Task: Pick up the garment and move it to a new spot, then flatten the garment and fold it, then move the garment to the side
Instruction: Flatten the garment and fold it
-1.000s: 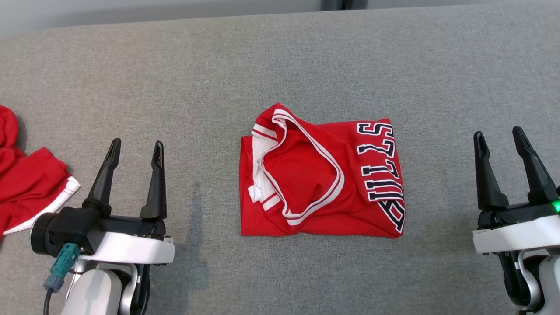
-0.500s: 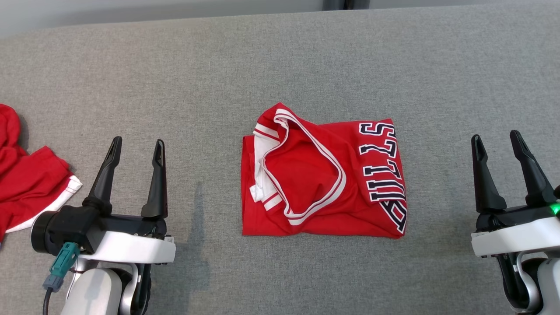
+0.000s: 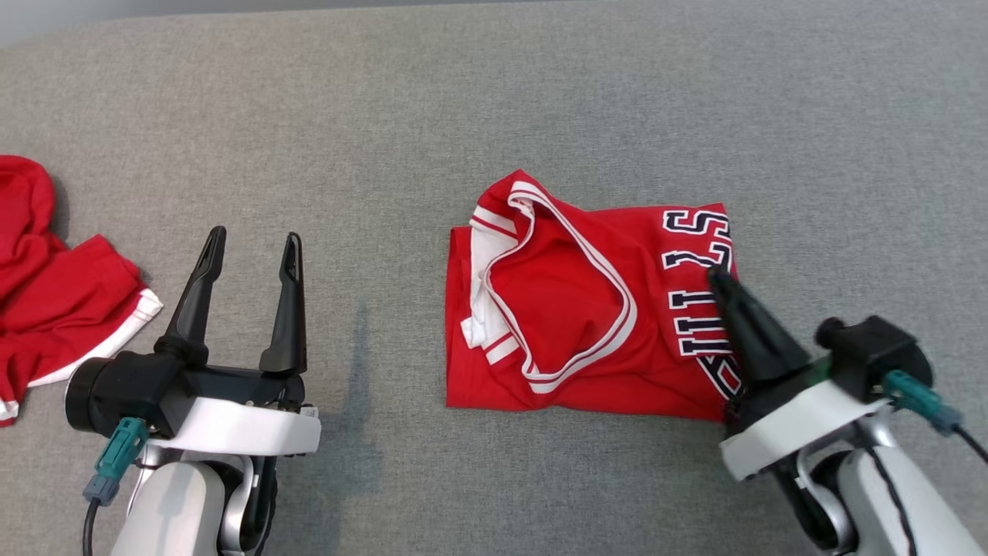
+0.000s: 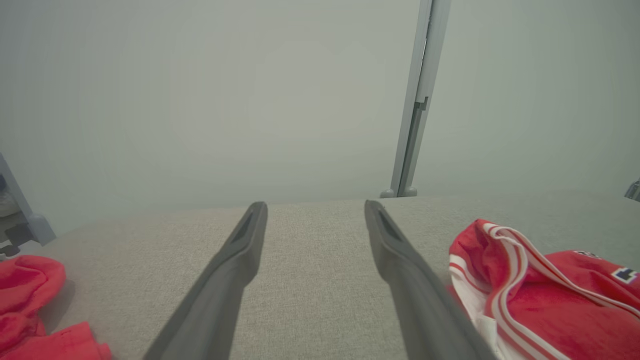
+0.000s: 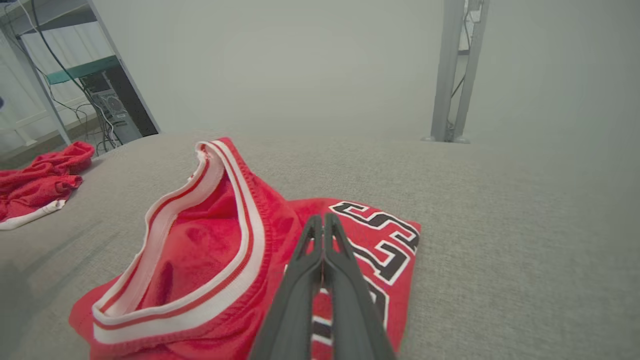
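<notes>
The garment (image 3: 563, 309) is a red jersey with white trim and dark lettering, lying folded in the middle of the grey padded surface (image 3: 463, 93). My right gripper (image 3: 718, 274) is shut, its fingers pressed together and angled up-left over the lettered right edge; I see no cloth between them. In the right wrist view the right gripper (image 5: 322, 220) points across the lettering of the garment (image 5: 210, 250). My left gripper (image 3: 255, 235) stands open to the left of the garment, well apart from it. The left wrist view has the left gripper (image 4: 315, 206) over bare surface, with the garment (image 4: 540, 300) at lower right.
Another red cloth with a white hem (image 3: 54, 301) lies crumpled at the far left edge, also visible as the red cloth (image 5: 35, 180) and the red cloth (image 4: 25, 295). A metal post (image 4: 415, 100) stands beyond the far edge. Shelving with cables (image 5: 100, 100) is at back left.
My right gripper has shut and swung in leftward over the garment's lettered edge. The head camera has shifted a little. The left gripper and the garment have stayed put.
</notes>
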Tool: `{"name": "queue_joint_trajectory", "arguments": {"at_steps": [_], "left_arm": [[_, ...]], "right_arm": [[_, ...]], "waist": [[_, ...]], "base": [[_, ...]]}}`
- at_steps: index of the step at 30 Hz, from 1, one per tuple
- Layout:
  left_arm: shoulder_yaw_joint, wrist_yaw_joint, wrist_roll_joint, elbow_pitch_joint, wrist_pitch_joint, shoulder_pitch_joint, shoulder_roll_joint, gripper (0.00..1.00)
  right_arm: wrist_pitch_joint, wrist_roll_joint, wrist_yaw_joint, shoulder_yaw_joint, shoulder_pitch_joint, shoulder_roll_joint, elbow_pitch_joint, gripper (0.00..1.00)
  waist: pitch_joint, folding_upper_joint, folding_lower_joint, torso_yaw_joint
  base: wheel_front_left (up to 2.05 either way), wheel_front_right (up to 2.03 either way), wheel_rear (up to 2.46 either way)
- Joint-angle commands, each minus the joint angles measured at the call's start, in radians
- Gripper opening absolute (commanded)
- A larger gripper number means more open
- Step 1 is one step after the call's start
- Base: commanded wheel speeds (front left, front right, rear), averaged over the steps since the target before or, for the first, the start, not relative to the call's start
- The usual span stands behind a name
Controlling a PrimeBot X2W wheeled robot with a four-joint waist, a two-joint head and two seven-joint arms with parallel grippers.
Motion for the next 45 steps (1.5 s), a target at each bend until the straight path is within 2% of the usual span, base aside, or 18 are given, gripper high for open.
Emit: {"name": "queue_joint_trajectory", "arguments": {"at_steps": [1, 9, 14, 21, 28, 35, 40, 41, 42, 43, 44, 45], "left_arm": [[0.0, -0.001, -0.006, 0.003, -0.004, -0.019, -0.002, 1.0], [-0.008, -0.008, -0.008, 0.019, -0.013, -0.028, -0.014, 1.0], [-0.013, -0.013, -0.007, 0.028, -0.017, -0.035, -0.02, 1.0], [-0.015, -0.014, -0.003, 0.035, -0.019, -0.035, -0.024, 1.0], [-0.018, -0.02, -0.001, 0.035, -0.02, -0.032, -0.026, 1.0], [-0.017, -0.02, 0.001, 0.039, -0.021, -0.032, -0.026, 1.0], [-0.013, -0.011, 0.006, 0.047, -0.021, -0.014, -0.02, 1.0], [-0.013, -0.007, 0.005, 0.049, -0.02, -0.011, -0.019, 1.0], [-0.012, -0.004, 0.005, 0.049, -0.019, -0.009, -0.018, 1.0], [-0.012, -0.003, 0.005, 0.051, -0.016, -0.007, -0.017, 1.0], [-0.01, -0.001, 0.004, 0.05, -0.015, -0.004, -0.015, 1.0], [-0.01, 0.002, 0.003, 0.05, -0.013, -0.001, -0.014, 1.0]], "right_arm": [[0.007, 0.008, 0.0, 0.021, -0.014, -0.009, 0.015, 0.0], [0.041, -0.007, 0.0, 0.132, -0.077, -0.026, 0.167, 0.0], [0.038, 0.002, 0.0, 0.202, -0.129, -0.008, 0.252, 0.0], [0.022, 0.048, 0.0, 0.308, -0.188, 0.014, 0.281, 0.0], [0.012, 0.108, 0.0, 0.373, -0.229, 0.043, 0.275, 0.0], [-0.03, 0.123, 0.0, 0.381, -0.251, 0.058, 0.261, 0.0], [-0.072, 0.111, 0.0, 0.3, -0.214, 0.042, 0.189, 0.0], [-0.077, 0.106, 0.0, 0.273, -0.201, 0.038, 0.169, 0.15], [-0.078, 0.097, 0.0, 0.242, -0.188, 0.033, 0.147, 0.36], [-0.077, 0.086, 0.0, 0.209, -0.172, 0.027, 0.126, 0.48], [-0.076, 0.08, 0.0, 0.173, -0.155, 0.025, 0.103, 0.83], [-0.075, 0.068, 0.0, 0.138, -0.137, 0.02, 0.082, 1.0]], "waist": [[0.006, 0.0, 0.0, 0.009], [0.023, 0.0, 0.0, 0.039], [0.026, 0.0, 0.0, 0.051], [0.026, 0.0, 0.0, 0.061], [0.03, 0.0, 0.0, 0.063], [0.03, 0.0, 0.0, 0.063], [-0.002, 0.0, 0.0, 0.049], [-0.008, 0.0, 0.0, 0.045], [-0.015, 0.0, 0.0, 0.041], [-0.022, 0.0, 0.0, 0.037], [-0.027, 0.0, 0.0, 0.032], [-0.032, 0.0, 0.0, 0.028]], "base": [[0.0, 0.0, 0.0], [0.0, 0.0, 0.0], [0.0, 0.0, 0.0], [0.0, 0.0, 0.0], [0.0, 0.0, 0.0], [0.0, 0.0, 0.0], [0.0, 0.0, 0.0], [0.0, 0.0, 0.0], [0.0, 0.0, 0.0], [0.0, 0.0, 0.0], [0.0, 0.0, 0.0], [0.0, 0.0, 0.0]]}}
